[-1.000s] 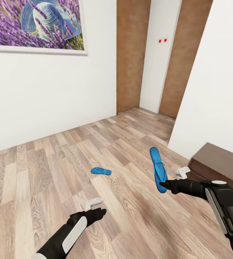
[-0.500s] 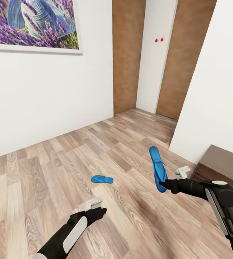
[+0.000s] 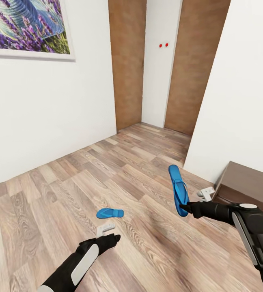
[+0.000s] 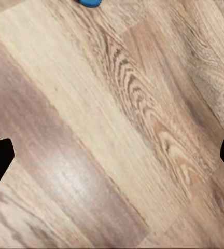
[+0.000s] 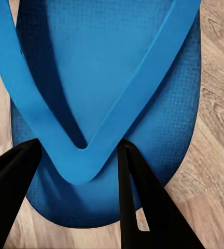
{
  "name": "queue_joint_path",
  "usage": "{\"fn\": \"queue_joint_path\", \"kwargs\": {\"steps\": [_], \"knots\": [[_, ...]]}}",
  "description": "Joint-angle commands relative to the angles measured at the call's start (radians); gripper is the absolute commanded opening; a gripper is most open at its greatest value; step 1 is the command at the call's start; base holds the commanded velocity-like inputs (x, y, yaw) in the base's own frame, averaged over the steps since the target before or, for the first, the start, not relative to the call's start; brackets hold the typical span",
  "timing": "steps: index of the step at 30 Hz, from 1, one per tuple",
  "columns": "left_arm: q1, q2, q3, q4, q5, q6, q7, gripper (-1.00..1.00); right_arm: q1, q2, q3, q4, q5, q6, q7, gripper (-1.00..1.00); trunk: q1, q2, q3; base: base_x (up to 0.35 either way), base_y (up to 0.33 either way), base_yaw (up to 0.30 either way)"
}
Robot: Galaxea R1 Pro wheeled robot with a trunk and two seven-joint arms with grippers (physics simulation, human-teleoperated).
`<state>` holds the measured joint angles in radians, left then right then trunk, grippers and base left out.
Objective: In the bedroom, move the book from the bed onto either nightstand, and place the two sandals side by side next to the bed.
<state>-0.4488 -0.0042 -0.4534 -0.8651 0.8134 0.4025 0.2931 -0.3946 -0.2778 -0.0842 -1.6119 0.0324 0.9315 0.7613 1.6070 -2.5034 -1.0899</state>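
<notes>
- Blue held sandal (image 3: 178, 190) is carried above the wood floor (image 3: 46, 194) at the right, the right claw (image 3: 185, 209) clenched on its strap end.
- The second sandal (image 3: 110, 213) lies flat on the floor, just beyond the left claw (image 3: 114, 238), whose jaws stand apart, holding nothing.
- I would keep the grip firm, then lower the left claw straight over the lying sandal.
- A dark cabinet (image 3: 249, 184) stands at the far right.

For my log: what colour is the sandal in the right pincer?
Bright blue sandal, clearest in the right wrist view.
</notes>
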Motion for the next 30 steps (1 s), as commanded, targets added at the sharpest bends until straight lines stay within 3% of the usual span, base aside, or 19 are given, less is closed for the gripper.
{"fn": "queue_joint_path", "kwargs": {"steps": [1, 30], "knots": [[0.000, 0.001, -0.002, -0.002, 0.010, 0.001, 0.009, 1.00, -0.001, 0.000, -0.001, -0.001, 0.001, 0.008, 0.009, -1.00, 0.000, 0.000, -0.001, 0.210, 0.261, -0.262], [0.000, -0.003, -0.005, 0.000, 0.010, 0.002, 0.010, 1.00, -0.001, 0.000, -0.002, -0.002, 0.001, 0.008, 0.009, -1.00, 0.000, 0.000, -0.001, 0.195, 0.259, -0.262]]}}
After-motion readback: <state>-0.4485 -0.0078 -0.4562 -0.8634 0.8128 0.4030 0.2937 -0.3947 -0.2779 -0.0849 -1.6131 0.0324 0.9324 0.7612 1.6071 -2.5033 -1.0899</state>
